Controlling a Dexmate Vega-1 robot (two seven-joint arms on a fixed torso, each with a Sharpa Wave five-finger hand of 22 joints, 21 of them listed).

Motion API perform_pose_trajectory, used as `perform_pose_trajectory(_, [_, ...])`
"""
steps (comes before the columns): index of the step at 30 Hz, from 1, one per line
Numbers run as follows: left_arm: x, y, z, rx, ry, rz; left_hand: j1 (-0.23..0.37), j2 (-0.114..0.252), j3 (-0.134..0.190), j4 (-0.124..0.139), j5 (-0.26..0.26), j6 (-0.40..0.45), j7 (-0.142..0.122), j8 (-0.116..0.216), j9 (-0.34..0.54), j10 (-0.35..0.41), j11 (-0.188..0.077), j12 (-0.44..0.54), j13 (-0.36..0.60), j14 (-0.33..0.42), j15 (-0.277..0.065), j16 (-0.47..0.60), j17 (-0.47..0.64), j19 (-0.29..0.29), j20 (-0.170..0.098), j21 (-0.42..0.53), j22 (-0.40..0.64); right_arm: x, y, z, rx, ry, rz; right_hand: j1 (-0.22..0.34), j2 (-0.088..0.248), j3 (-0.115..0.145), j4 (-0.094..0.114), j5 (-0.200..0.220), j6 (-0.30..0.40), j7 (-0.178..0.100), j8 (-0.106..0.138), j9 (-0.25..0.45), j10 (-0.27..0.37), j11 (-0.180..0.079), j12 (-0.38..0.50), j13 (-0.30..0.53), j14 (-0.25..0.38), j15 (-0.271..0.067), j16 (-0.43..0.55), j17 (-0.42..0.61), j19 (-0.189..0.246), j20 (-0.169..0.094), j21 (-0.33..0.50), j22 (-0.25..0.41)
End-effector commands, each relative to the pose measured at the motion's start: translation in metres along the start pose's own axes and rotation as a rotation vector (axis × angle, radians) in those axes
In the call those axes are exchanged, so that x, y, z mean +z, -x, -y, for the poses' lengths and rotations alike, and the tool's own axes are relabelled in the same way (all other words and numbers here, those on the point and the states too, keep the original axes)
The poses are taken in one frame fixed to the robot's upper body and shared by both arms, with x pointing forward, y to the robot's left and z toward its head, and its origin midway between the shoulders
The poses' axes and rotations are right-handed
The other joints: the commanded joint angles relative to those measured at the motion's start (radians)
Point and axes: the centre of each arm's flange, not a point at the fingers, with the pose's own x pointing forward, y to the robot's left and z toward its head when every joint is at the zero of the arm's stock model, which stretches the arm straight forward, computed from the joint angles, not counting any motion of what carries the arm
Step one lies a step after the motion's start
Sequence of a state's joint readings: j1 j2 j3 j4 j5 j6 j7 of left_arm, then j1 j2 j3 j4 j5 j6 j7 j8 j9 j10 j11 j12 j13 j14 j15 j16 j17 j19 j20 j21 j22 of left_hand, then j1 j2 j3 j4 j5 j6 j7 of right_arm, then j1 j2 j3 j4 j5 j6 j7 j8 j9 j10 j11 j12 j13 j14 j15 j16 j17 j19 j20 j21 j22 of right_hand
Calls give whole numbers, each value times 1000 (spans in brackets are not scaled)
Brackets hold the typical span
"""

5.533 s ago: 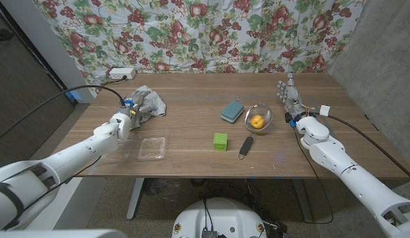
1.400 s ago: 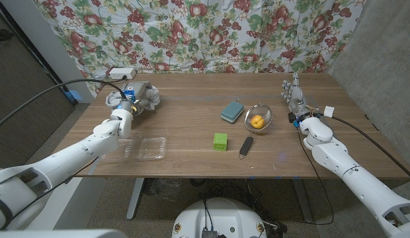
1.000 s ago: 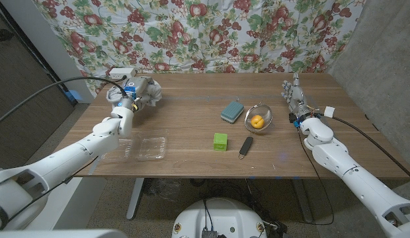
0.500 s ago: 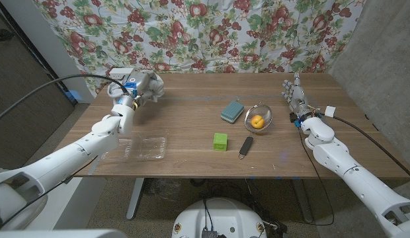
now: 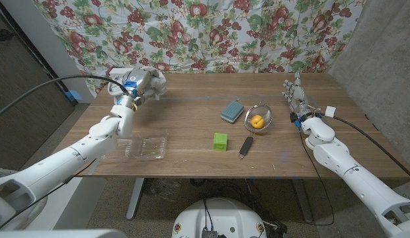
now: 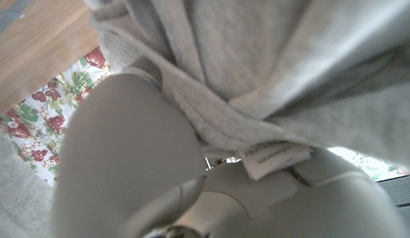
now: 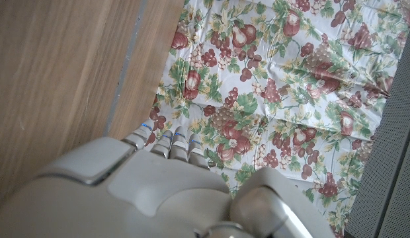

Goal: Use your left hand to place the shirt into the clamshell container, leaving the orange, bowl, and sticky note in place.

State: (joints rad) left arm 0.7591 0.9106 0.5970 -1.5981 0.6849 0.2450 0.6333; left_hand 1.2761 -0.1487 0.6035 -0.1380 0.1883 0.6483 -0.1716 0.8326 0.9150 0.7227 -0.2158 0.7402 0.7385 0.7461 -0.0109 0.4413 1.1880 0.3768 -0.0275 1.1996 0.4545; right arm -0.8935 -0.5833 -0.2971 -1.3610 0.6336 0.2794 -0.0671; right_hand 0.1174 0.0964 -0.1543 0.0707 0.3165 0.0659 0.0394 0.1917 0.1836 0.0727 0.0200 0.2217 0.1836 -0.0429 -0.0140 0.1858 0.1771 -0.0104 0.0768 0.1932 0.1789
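The grey shirt [image 5: 151,82] is bunched up in my left hand [image 5: 140,84], which grips it above the table's far left corner. Close up in the left wrist view, the shirt's folds [image 6: 271,73] and a white label drape over my fingers [image 6: 125,158]. The clear clamshell container [image 5: 152,147] lies on the table near the front left, nearer than the hand. The orange [image 5: 257,121] sits in the wire bowl [image 5: 265,112]. A green sticky note block [image 5: 220,141] lies in the middle. My right hand [image 5: 295,97] stands at the right, fingers extended, holding nothing.
A teal sponge [image 5: 232,110] lies left of the bowl and a dark elongated object [image 5: 246,146] lies right of the sticky note. A white power strip [image 5: 119,71] sits at the far left edge. A floral cloth [image 5: 211,33] hangs behind the table [image 5: 192,112].
My left hand has gathered the shirt off the table and lifted it, moving up and away toward the far left corner. The right arm has stayed put.
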Motion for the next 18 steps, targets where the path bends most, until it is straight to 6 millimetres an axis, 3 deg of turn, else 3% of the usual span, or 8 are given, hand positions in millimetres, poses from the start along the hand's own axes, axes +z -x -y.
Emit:
perform_pose_trajectory(1, [6,10,-18,50,-1,23,105,96,93,-33,4,-1,-2,3,-1,6,8,4,406,133,-223,-1,3,-6,-143,8,-1,0,0,3,2,4,1,-8,-1,-2,-2,-1,10,-3,0,2,10,0,0,5,-7,-8,-3,2,-6,-2,4,2])
perform_pose_trajectory(18, [17,21,-26,74,18,43,98,91,103,-32,2,4,-5,-2,-19,13,8,8,402,138,-223,-6,7,-4,-141,8,-17,0,5,6,-4,3,6,-8,-2,-1,-2,-2,10,-3,-1,2,9,-2,-1,5,-6,-8,-3,2,-7,-1,4,2])
